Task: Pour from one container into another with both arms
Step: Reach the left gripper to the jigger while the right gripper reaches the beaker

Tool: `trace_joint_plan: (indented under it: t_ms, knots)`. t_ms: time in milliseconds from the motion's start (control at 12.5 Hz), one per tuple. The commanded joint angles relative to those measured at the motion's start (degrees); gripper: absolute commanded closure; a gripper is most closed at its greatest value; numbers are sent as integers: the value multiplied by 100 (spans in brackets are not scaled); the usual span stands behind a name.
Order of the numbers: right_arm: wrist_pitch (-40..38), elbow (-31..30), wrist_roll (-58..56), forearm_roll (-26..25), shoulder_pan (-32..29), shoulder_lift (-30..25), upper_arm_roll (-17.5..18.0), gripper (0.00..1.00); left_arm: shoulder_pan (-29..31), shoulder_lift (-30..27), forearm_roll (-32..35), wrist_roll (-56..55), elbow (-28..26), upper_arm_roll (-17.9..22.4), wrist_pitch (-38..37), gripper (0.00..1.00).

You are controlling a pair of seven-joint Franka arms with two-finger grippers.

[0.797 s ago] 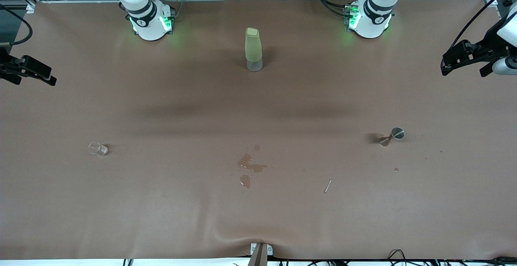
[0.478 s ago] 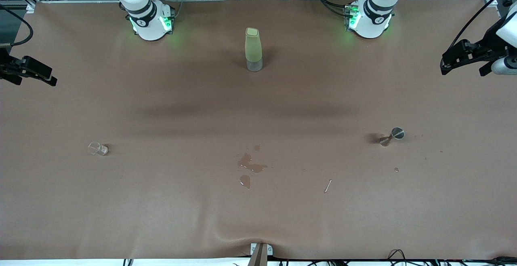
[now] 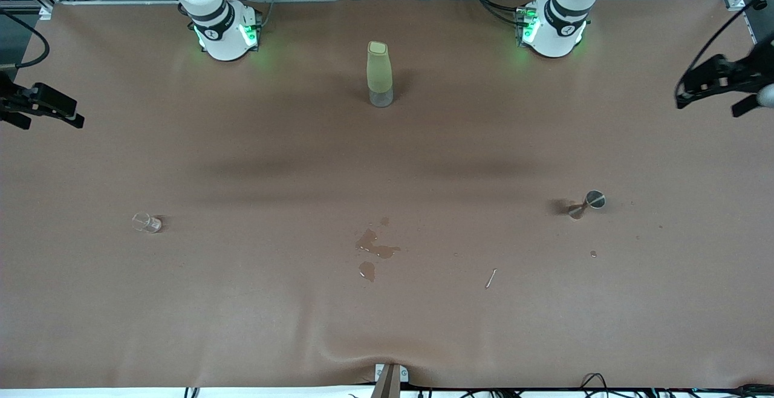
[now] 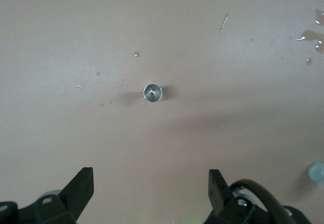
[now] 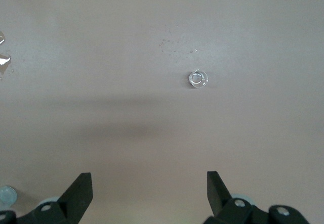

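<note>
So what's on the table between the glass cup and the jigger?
Front view: spilled liquid puddles lie between glass cup and jigger, nearer the camera than both.

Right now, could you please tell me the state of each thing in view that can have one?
Glass cup: upright on the table, ungrasped.
Jigger: upright, ungrasped.
Bottle: upright between the arm bases.
Puddles: spilled liquid mid-table.
Left gripper: open, empty, high over the jigger's end of the table.
Right gripper: open, empty, high over the cup's end.

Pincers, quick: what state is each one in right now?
Left pincer: open, empty, high over the jigger.
Right pincer: open, empty, high over the glass cup.
</note>
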Motion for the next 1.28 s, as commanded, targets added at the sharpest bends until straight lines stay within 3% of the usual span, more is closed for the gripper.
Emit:
trace_joint_plan:
  t_ms: [0,239,399,638,877,1196]
  knots:
    - [39,-30,-535,-43,-191,38,-1,0,938,225,-953,1265,-206,1,-42,0]
    - [240,-22,-1473,-16,-516,187,-1,0,1765,857,-1562,2988,-312,1,-25,0]
    - [460,-22,-2300,45,-796,301,-1,0,2249,1357,-2342,3956,-505,1,37,0]
    - [592,-22,-3406,572,-1394,678,-1,0,2514,1911,-2784,5116,-743,1,203,0]
    - [847,5,-4865,1282,-2070,1284,-1,0,2690,2887,-3389,7408,-568,-17,186,0]
    - [1059,5,-6764,1934,-2616,1962,-1,0,2804,3818,-3953,9194,-384,-8,160,0]
